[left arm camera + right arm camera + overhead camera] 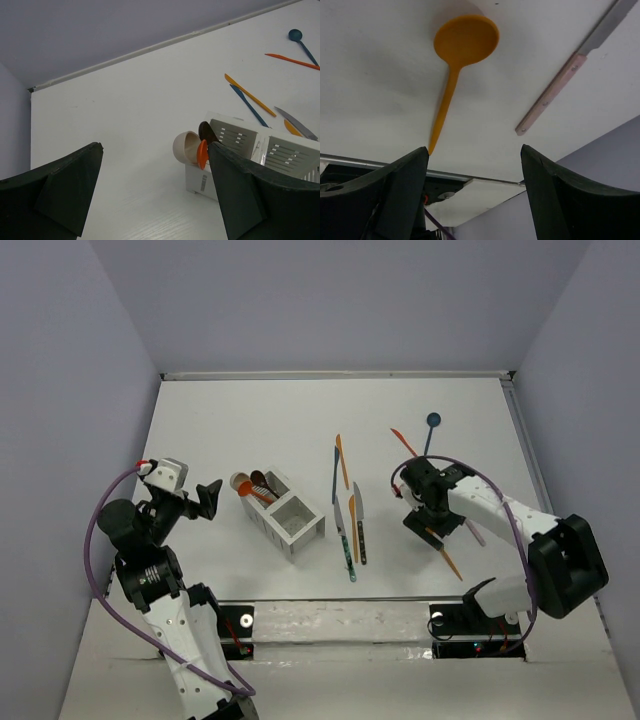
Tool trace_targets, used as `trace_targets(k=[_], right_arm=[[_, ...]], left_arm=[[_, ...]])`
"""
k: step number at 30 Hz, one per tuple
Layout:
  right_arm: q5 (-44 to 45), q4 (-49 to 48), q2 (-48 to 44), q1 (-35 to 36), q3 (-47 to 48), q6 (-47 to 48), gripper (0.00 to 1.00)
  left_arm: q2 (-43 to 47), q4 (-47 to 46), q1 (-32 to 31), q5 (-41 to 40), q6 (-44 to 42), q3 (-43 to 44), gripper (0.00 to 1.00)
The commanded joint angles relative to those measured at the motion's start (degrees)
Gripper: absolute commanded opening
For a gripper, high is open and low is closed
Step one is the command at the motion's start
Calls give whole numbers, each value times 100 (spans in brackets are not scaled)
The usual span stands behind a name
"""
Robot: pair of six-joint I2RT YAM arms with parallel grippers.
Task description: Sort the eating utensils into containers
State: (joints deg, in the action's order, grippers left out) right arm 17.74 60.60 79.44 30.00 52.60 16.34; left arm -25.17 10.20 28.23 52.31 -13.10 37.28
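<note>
While the right gripper [474,150] hangs over the table, its fingers [395,192] stand wide apart with nothing between them.

- Closest thing: orange spoon [462,42]. The tip of its handle ends just beside one finger, the one at the left of the wrist view. Its bowl lies farther out ahead of the fingers.
- Long axis: runs roughly away from the fingers with a slight slant, so the jaws would close across the handle, not along it. The handle sits off-centre in the gap, toward that one finger. My judgement is that a small sideways shift and a descent are needed before closing.
- Toward the other finger and farther out: pink-handled knife [550,97], slanted, apart from the spoon, blade pointing away.
- Beyond, in the overhead view: a loose cluster of utensils [352,525] lies between these fingers and the container [300,530], well apart from them.

The left gripper [155,146] is also spread wide and empty. The container is near its fingers, off to one side. The compartment nearer them holds three spoons [192,147]: beige, orange and dark brown. No utensil shows in the other compartment.

The right arm is much the nearer to the orange spoon; the left is much the nearer to the container.
</note>
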Motion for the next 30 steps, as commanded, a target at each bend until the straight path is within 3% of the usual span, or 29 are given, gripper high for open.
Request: trace_targets(k=[1, 5, 11, 17, 18, 19, 20, 22, 25, 28, 30], right_arm=[[-456, -619, 62, 32, -188, 599, 79], [-920, -1074, 404, 32, -311, 660, 79], [-710, -1559, 1405, -204, -426, 669, 77], [-736, -1665, 1662, -565, -285, 678, 67], [-815, -1648, 1663, -565, -277, 747, 61], [-894, -1648, 1663, -565, -259, 765, 41], [-895, -1656, 1680, -565, -241, 766, 30], [-1069, -1657, 1698, -565, -180, 809, 18], [-1281, -1665, 1750, -565, -110, 880, 13], [-1413, -1700, 1751, -565, 4, 854, 1], [-1475, -1718, 1620, -565, 119, 801, 0]], left_arm=[[-14, -44, 25, 24, -78, 192, 99], [-6, -44, 25, -2, -87, 183, 99], [3, -53, 25, -46, -87, 166, 99], [3, -44, 25, -81, -96, 166, 99], [3, -35, 16, -72, -105, 166, 99], [-6, -44, 25, -81, -96, 175, 99], [3, -53, 34, -72, -96, 175, 99], [3, -53, 34, -81, -96, 175, 99], [21, -53, 34, -107, -105, 166, 99], [12, -53, 34, -125, -122, 157, 99], [3, -62, 34, -116, -122, 148, 99]])
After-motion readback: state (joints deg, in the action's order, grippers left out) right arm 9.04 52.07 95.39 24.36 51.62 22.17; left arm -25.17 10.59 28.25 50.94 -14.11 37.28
